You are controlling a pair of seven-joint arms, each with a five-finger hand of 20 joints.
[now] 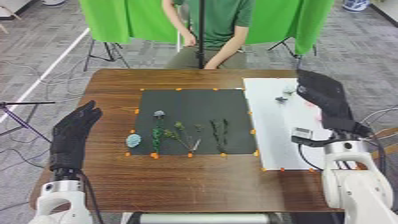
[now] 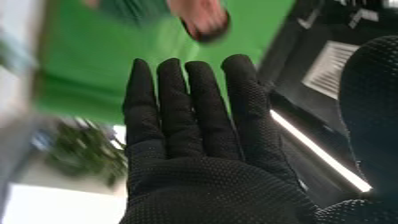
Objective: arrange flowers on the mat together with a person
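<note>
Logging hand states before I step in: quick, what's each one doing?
Left hand: open, holding nothing.
Right hand: open, fingers straight, holding nothing.

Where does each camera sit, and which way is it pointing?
Head view: on the robot's head, looking forward and down at the brown table and dark mat; the robot's left hand and right hand show.
Right wrist view: on the right arm's wrist, looking along the palm and fingers of that right hand, with green cloth beyond.
Shared: both views take in the right hand and green cloth.
</note>
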